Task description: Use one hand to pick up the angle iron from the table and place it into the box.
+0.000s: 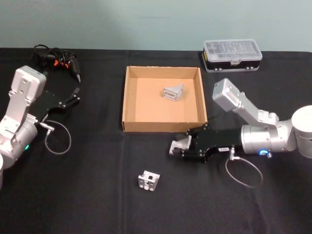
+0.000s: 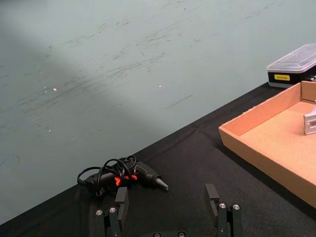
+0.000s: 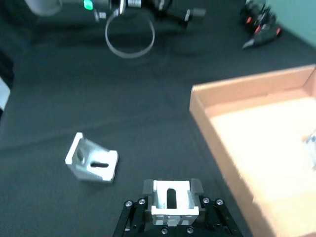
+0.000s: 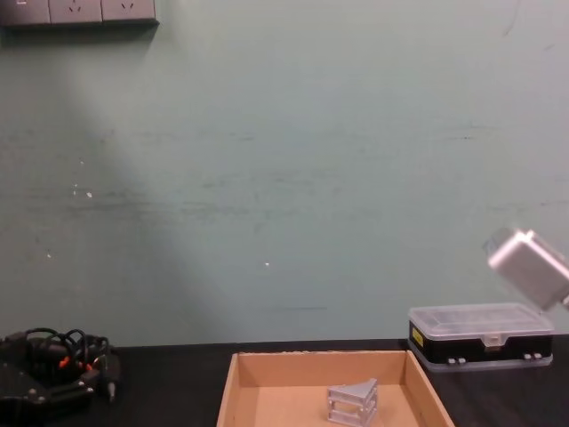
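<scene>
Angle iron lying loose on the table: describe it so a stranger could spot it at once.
Find the tan box on the black table. In front of its near wall, towards the robot, lies a small silver angle iron by itself. One twin sits inside the box; the other twin is held in the right gripper.

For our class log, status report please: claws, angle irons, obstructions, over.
Right claw shut on held iron, near box front wall. Left claw open, parked left. Boxed iron inside; loose iron on table. Only that low wall ahead.
</scene>
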Motion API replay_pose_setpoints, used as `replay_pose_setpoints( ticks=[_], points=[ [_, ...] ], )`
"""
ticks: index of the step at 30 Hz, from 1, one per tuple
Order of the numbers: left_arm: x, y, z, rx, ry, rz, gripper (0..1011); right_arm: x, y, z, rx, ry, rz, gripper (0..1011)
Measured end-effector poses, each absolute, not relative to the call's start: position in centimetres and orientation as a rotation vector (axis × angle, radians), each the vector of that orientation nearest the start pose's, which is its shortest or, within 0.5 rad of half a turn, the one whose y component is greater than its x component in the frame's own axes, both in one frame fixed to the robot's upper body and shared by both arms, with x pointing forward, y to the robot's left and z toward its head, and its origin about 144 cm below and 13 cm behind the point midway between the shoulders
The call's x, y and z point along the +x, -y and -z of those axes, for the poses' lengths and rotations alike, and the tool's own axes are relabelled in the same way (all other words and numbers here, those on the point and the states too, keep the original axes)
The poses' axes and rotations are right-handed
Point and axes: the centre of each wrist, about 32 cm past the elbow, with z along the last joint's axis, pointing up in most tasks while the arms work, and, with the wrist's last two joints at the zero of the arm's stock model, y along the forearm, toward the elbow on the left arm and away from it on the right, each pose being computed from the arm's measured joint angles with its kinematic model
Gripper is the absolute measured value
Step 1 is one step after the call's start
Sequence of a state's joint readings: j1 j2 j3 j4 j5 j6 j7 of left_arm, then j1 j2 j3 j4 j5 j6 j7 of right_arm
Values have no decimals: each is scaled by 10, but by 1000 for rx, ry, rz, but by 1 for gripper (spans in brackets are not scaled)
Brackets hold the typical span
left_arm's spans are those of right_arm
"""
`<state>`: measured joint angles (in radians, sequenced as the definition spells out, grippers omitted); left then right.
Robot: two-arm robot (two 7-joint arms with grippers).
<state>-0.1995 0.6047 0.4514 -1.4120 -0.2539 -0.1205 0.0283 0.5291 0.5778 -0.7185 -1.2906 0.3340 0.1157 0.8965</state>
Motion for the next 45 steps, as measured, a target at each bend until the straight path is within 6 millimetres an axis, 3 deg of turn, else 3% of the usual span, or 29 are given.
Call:
replay_pose_setpoints(
  ticks=[9,14,32,45],
  points=[
    [489,-310,-1140,304,285,-1248,1011,556,253,-1215,-386,48,310,452],
    [489,-310,-1140,304,285,-1248,1011,569,236,-1230,-368,58,353,452],
    [489,-310,-1140,304,285,-1248,1011,629,179,-1228,-499,16,458,452],
    [489,-310,-1140,304,285,-1248,1011,636,163,-1217,-574,-20,531,452]
  ],
)
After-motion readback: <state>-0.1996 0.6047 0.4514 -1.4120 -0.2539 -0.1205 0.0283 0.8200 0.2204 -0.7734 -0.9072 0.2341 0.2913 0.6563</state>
